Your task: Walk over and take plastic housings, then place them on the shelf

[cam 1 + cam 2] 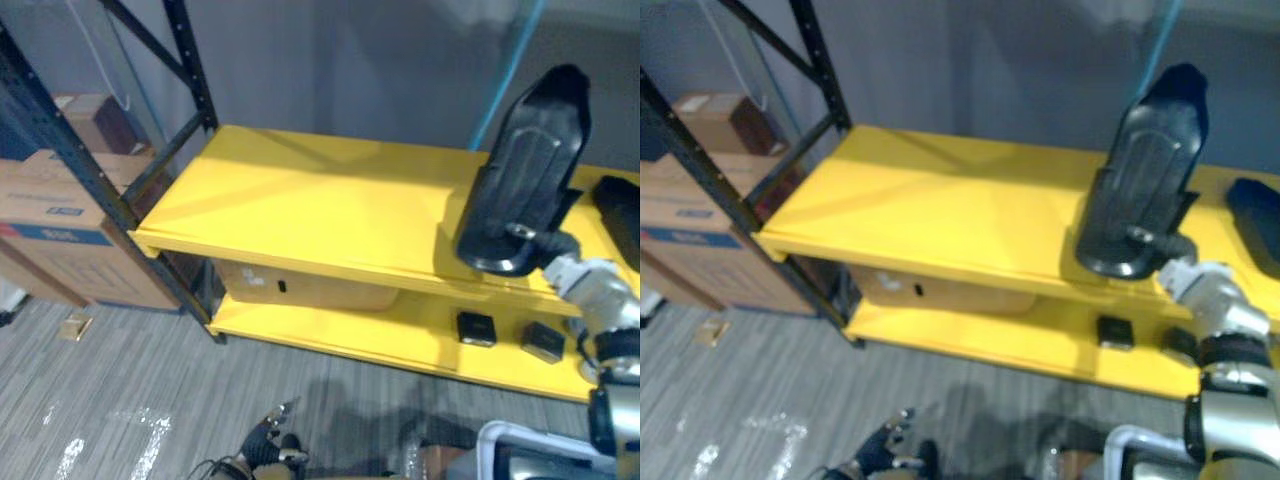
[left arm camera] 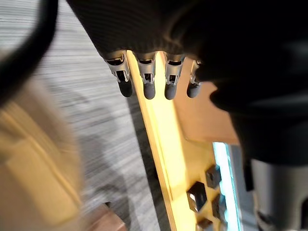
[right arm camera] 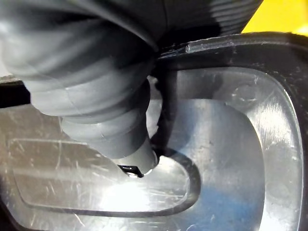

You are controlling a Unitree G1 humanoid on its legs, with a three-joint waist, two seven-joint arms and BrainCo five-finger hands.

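Observation:
A long black plastic housing (image 1: 525, 170) stands tilted up, its lower end over the right part of the yellow top shelf (image 1: 300, 200). My right hand (image 1: 1170, 243) is shut on that lower end from the front. In the right wrist view my thumb (image 3: 130, 149) presses into the housing's glossy hollow (image 3: 231, 159). A second black housing (image 1: 620, 215) lies on the top shelf at the far right. My left hand (image 1: 268, 445) hangs low over the grey floor, its fingers (image 2: 149, 84) relaxed and holding nothing.
The lower yellow shelf (image 1: 400, 345) carries a cardboard box (image 1: 300, 288) and small black parts (image 1: 476, 328). Black rack uprights (image 1: 90, 170) stand at the left. Stacked cardboard boxes (image 1: 60, 230) sit beyond them. The left and middle of the top shelf are bare.

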